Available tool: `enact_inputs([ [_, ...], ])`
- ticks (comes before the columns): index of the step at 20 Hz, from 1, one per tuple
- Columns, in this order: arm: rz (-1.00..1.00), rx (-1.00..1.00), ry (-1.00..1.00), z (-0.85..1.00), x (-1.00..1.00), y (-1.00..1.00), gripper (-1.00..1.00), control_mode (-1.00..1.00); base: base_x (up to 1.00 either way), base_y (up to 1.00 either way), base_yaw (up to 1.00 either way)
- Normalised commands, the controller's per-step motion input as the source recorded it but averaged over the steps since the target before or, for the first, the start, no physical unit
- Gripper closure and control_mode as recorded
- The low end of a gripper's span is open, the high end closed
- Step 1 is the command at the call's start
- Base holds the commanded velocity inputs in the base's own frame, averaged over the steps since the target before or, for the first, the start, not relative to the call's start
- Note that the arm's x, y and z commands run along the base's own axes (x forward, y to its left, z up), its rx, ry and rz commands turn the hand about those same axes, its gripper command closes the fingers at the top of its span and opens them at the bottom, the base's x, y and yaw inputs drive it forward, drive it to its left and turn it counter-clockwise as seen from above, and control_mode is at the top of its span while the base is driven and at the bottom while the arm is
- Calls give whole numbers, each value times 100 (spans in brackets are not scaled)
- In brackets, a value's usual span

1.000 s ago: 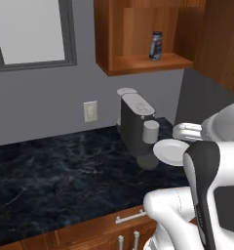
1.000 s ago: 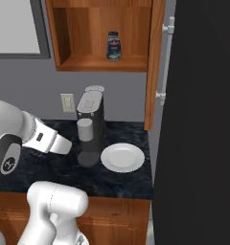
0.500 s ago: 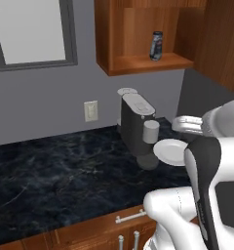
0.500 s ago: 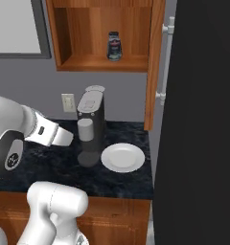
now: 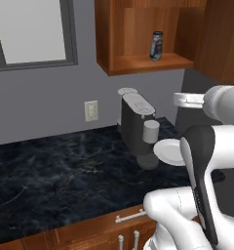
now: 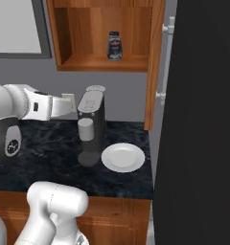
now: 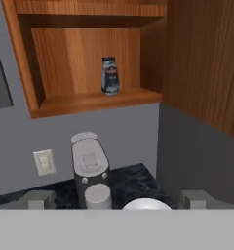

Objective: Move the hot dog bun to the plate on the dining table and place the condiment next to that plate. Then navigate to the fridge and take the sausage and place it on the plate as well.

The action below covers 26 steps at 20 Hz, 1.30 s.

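Arm raised higher since earlier; fingers point(image 7: 117, 199) spread wide, empty, facing condiment point(image 7: 110, 75) upright on shelf point(image 7: 94, 102).

Bottle point(image 7: 109, 74) on shelf: label too small to read.
White plate point(image 7: 146, 205): lower part cut off in the hand view; right edge hidden by the arm in the left base view.
Fridge point(image 6: 203, 119): cut by the right and top edges.
Window point(image 5: 33, 30): top cut off.
Coffee machine point(image 7: 90, 171): base cut off in the hand view.
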Motion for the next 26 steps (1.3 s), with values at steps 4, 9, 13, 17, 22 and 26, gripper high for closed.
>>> enact_inputs([
  [4, 0, -16, -11, 56, 31, 1, -100, -100, 0, 0, 0],
  [9, 0, -8, -2, 37, 50, 0, -100, -100, 0, 0, 0],
  [13, 0, -2, 0, 10, 41, 0, -100, -100, 0, 0, 0],
  [17, 1, 0, 0, -6, 10, -3, -100, -100, 0, 0, 0],
  [22, 4, 0, -2, -2, 48, -5, -100, -100, 0, 0, 0],
  [26, 6, 1, -10, 0, 40, -4, -100, -100, 0, 0, 0],
])
